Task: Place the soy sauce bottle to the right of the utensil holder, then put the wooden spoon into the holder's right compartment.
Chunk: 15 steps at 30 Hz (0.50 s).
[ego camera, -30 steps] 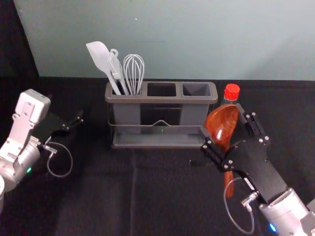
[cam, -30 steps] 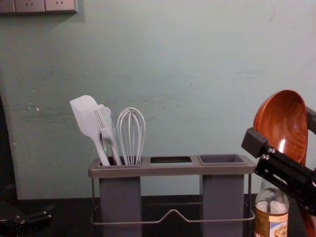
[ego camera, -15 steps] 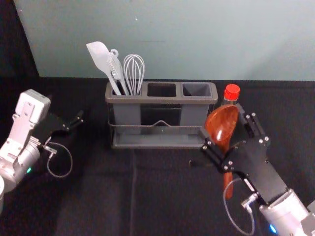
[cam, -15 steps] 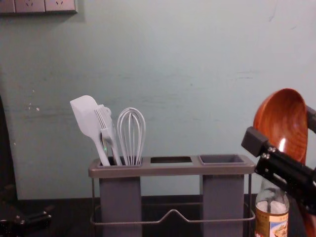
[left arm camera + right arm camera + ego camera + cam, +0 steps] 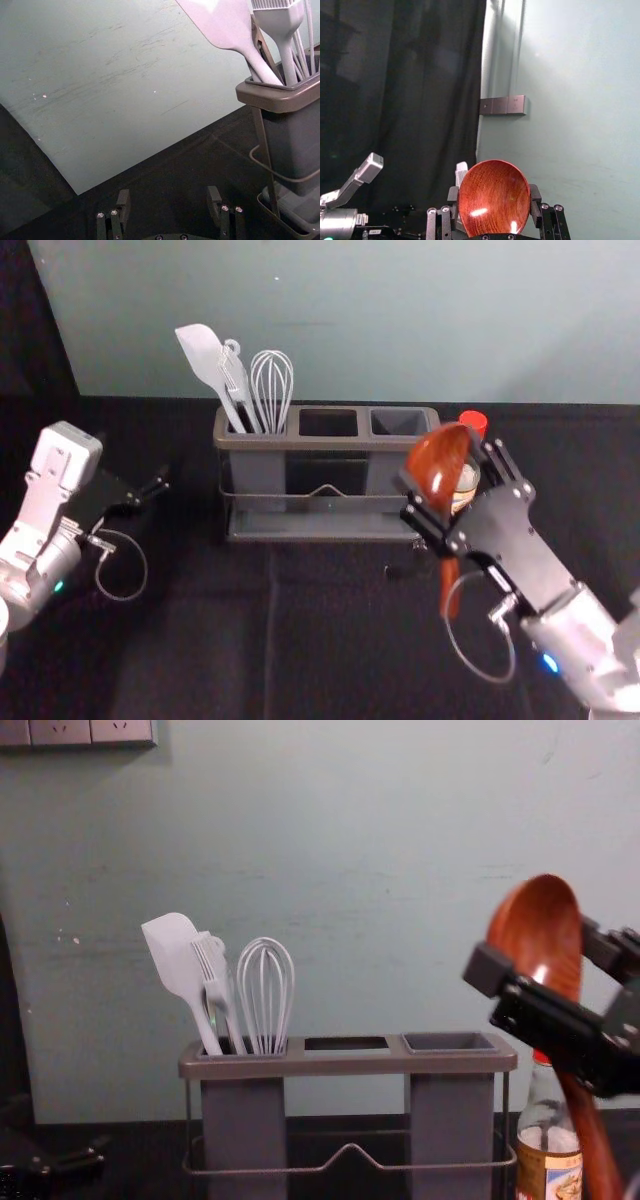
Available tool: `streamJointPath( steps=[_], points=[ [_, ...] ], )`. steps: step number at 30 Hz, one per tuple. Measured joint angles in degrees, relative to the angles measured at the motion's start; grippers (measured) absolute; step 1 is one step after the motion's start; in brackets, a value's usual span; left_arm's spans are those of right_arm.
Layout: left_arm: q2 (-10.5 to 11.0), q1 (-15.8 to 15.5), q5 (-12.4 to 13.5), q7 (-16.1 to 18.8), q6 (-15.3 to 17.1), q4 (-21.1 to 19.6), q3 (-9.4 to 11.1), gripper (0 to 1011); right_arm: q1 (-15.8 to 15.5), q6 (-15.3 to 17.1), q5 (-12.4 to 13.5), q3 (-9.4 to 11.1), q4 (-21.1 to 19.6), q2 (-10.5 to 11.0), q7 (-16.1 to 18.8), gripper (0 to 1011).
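Head view: one tabletop [image 5: 330, 650], black-clothed; near its far edge, one utensil holder [image 5: 327, 445], right compartment [image 5: 400, 422] being the target. Step in hand, by judgement: second, insertion of the spoon. One right gripper [image 5: 447, 466], off the holder's right front corner, pinching the bowl between its fingers. One left gripper [image 5: 168, 201], idle towards the tabletop's left edge, fingers spread. One wooden spoon [image 5: 540, 935], aloft, bowl up, handle slanting down. Next move, judged: lift, bring upright, carry left and towards the far edge, lower handle first. One soy sauce bottle [image 5: 548, 1170], upright, just right of the holder; chief obstacle, the handle crossing before it, liable to knock it; the compartment rim may also catch the handle tip. Left compartment, assorted: spatula [image 5: 205, 358], whisk [image 5: 272, 390], brush [image 5: 211, 970].
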Motion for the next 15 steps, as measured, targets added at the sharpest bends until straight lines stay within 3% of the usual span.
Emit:
streamJointPath(
  steps=[5,15],
  points=[
    [0.0,0.0,0.0,0.0,0.0,0.0,0.0,1005,5.1,3.9,1.6,-0.8,1.9,-0.1,1.7,837],
    [0.0,0.0,0.0,0.0,0.0,0.0,0.0,1005,15.3,8.5,3.6,-2.5,7.0,-1.2,3.0,837]
  ],
)
